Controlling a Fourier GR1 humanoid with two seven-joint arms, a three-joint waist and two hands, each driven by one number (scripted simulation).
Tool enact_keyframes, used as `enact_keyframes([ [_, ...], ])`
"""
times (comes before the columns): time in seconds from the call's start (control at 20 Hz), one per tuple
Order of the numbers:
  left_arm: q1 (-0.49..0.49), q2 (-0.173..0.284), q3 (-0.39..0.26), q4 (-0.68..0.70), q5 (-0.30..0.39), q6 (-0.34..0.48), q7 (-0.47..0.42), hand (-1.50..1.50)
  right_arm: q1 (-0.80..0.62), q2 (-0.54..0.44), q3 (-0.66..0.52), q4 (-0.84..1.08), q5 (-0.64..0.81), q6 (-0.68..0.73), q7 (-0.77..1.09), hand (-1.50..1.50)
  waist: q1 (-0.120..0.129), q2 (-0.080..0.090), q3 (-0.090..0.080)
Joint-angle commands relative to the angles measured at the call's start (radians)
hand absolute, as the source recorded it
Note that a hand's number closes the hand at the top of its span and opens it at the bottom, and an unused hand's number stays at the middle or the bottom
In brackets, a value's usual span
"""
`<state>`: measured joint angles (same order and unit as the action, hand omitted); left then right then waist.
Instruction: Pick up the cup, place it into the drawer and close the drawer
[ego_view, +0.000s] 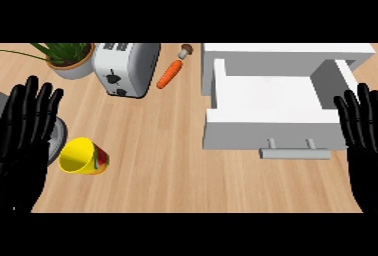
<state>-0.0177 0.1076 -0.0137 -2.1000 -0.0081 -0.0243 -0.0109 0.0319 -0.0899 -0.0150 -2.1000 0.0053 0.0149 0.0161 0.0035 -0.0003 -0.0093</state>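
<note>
Drawer (267, 102) pulled out, hollow bare; cup (83, 156) lies sideways; both hands flat, unclenched.

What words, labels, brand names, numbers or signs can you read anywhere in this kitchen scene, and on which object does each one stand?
None can be read.
The yellow cup has a red and green patch on its side, too blurred to tell whether it holds letters.
The toaster shows dark knobs and slots but no legible marking.
The open drawer is plain white.

Bare counter (162, 165) between cup (83, 157), drawer (269, 107).
</note>
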Motion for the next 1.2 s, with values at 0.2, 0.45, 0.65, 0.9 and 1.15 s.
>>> enact_keyframes([
  [0.2, 0.102, 0.197, 0.153, 0.062, 0.397, -0.391, -0.130, -1.50, 0.010, 0.025, 0.033, -0.029, 0.012, 0.004, -0.051, -1.50, 0.006, -0.002, 0.006],
  [0.45, 0.106, 0.252, 0.255, 0.221, 0.683, -0.436, 0.067, -1.50, -0.045, -0.047, 0.035, 0.032, -0.056, 0.088, 0.100, -1.50, 0.005, 0.002, 0.008],
  [0.65, 0.098, 0.264, 0.279, 0.353, 0.714, -0.527, 0.035, -1.50, -0.136, -0.026, 0.039, 0.134, -0.049, 0.085, 0.082, -1.50, 0.002, 0.002, 0.009],
  [0.9, 0.024, 0.293, 0.323, 0.610, 0.565, -0.620, -0.071, -1.50, -0.188, -0.008, 0.055, 0.141, -0.020, 0.063, 0.099, -1.50, -0.005, 0.002, 0.008],
  [1.15, -0.050, 0.310, 0.337, 0.812, 0.462, -0.683, -0.165, -1.50, -0.215, -0.071, -0.035, 0.145, -0.101, 0.128, 0.107, -1.50, -0.008, 0.001, 0.009],
])
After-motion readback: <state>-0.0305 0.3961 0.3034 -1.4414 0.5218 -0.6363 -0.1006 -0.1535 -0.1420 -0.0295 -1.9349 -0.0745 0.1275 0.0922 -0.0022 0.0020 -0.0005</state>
